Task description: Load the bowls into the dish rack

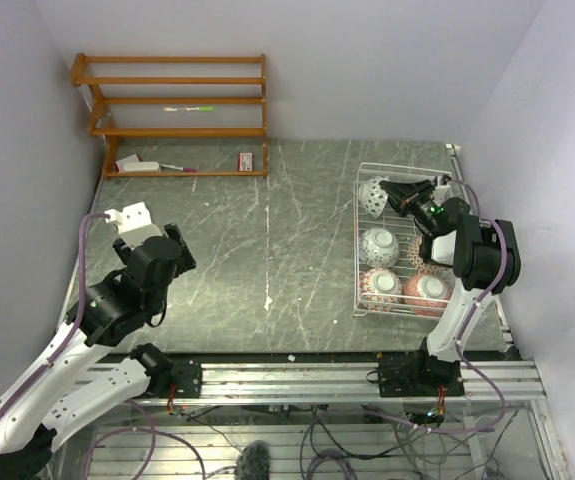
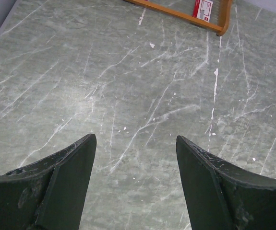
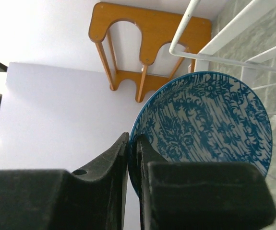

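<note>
Right end effector (image 3: 133, 140) clamps rim of blue bowl (image 3: 210, 129).

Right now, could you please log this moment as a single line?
right jaws: shut on blue bowl rim | bowl: at dish rack far end | left jaws: open, over table

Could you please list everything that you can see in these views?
dish rack: one, white wire, table's right side.
blue bowl: one, blue-patterned inside, tilted at the rack's far end.
other bowls: four, one greyish, two reddish, one tan-patterned, in the rack.
wooden shelf: one, orange-brown, far left.
small box: one, red-white, lowest shelf.
table: one, grey-green marbled.
left gripper: one, black, open over bare table.
right gripper: one, black, shut on the blue bowl's rim.
</note>
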Tool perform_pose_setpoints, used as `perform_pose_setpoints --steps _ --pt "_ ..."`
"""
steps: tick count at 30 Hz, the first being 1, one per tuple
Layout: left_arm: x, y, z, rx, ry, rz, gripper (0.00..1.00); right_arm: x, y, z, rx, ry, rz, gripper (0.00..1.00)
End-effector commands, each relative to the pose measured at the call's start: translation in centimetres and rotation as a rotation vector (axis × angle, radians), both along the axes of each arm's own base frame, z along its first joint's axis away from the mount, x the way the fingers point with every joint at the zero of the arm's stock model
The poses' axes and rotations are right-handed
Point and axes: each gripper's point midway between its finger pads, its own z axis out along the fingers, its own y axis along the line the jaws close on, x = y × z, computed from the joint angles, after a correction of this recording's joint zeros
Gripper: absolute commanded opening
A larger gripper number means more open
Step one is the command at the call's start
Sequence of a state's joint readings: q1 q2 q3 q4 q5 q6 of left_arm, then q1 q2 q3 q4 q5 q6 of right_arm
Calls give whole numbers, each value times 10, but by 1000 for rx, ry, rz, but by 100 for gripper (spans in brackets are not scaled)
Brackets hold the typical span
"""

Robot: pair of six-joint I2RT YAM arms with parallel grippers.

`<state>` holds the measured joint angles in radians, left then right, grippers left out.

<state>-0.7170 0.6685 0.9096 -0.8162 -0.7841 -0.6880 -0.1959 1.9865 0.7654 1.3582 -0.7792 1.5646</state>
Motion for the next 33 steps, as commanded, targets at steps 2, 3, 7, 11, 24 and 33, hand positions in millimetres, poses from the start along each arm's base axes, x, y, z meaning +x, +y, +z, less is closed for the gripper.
perform_pose_setpoints --steps 2,3,7,11,24,33 --pt "1 2 14 -17 -36 18 78 12 6 8 75 -18 12 11" --pt "1 3 14 -15 -35 20 78 14 6 1 85 0 13 11" --pt "0 5 16 -17 -40 24 78 17 4 -35 85 105 -7 11" --pt "-1 7 16 -13 -43 29 78 15 3 -66 55 202 -14 14" --pt "-1 6 14 -15 -39 26 78 3 -31 -104 -194 418 -122 22" --pt "-2 7 14 -17 -42 26 78 -6 -41 -114 -252 460 -159 30"
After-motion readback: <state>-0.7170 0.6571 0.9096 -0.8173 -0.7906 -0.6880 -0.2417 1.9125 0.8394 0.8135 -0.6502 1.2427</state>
